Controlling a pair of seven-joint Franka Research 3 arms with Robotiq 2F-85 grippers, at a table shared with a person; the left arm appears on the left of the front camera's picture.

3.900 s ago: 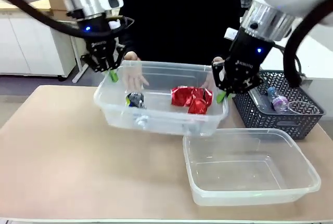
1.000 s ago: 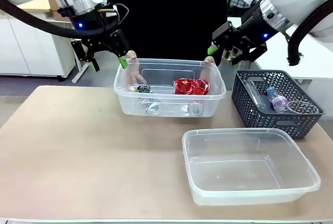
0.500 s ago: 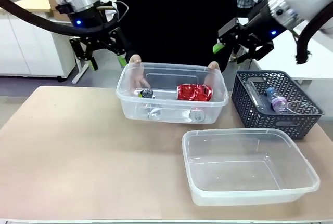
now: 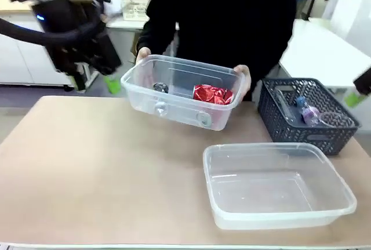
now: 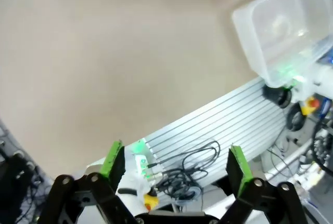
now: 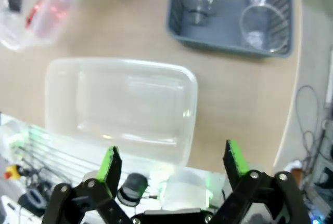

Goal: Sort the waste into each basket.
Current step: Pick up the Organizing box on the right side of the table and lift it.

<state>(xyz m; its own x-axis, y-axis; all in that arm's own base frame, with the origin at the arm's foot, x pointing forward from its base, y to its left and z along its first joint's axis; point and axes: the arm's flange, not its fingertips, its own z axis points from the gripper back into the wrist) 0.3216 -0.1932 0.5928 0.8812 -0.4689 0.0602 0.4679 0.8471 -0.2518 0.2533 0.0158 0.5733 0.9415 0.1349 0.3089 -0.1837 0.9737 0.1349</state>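
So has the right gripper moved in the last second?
Yes. In the front view the right gripper has swung right, from above the grey basket's left corner to past its right end.

Crumpled red metal can (image 4: pixel 213 94); clear plastic rectangular tub (image 4: pixel 179 112); dark grey lattice-walled plastic basket (image 4: pixel 290 128); plain tan worktop (image 4: pixel 87 169).

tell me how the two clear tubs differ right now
The far tub is gripped at both ends by a person's hands and tilted; the near tub sits flat on the table, untouched. The far tub holds a red crushed can and a dark can; the near tub is empty. Both are clear, rectangular, with rounded corners and rolled rims.
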